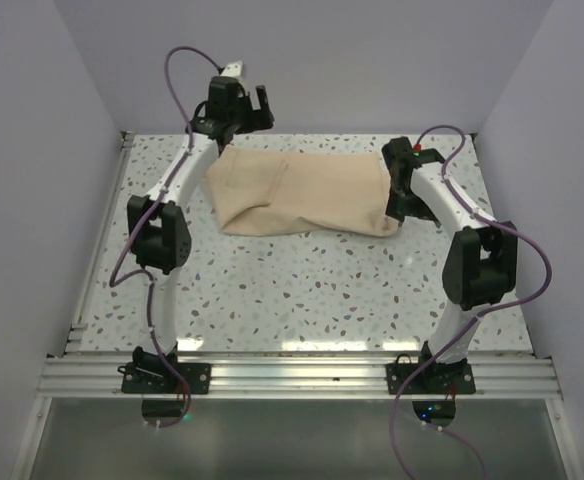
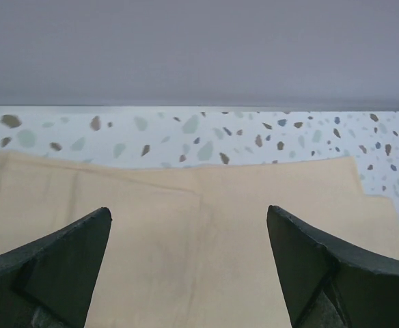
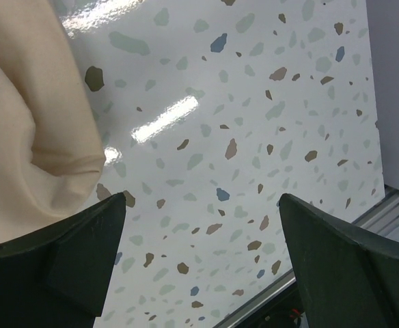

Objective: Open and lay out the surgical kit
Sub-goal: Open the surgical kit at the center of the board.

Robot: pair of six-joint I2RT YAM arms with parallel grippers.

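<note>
The surgical kit is a tan cloth wrap (image 1: pixel 302 192), still folded, lying at the far middle of the table. The steel tray and the instruments are hidden. My left gripper (image 1: pixel 244 110) is open and empty above the wrap's far left corner. In the left wrist view the cloth (image 2: pixel 186 225) lies below and between the spread fingers of that gripper (image 2: pixel 189 219). My right gripper (image 1: pixel 397 207) is open and empty at the wrap's right end. In the right wrist view a fold of cloth (image 3: pixel 29 130) lies beside the left finger, and bare table shows between the fingers of the gripper (image 3: pixel 203 201).
The speckled table (image 1: pixel 302 290) has a metal rail (image 1: pixel 292 375) along its near edge, also seen in the right wrist view (image 3: pixel 363 225). Grey walls close in the back and both sides; the back wall (image 2: pixel 199 48) is just beyond the cloth.
</note>
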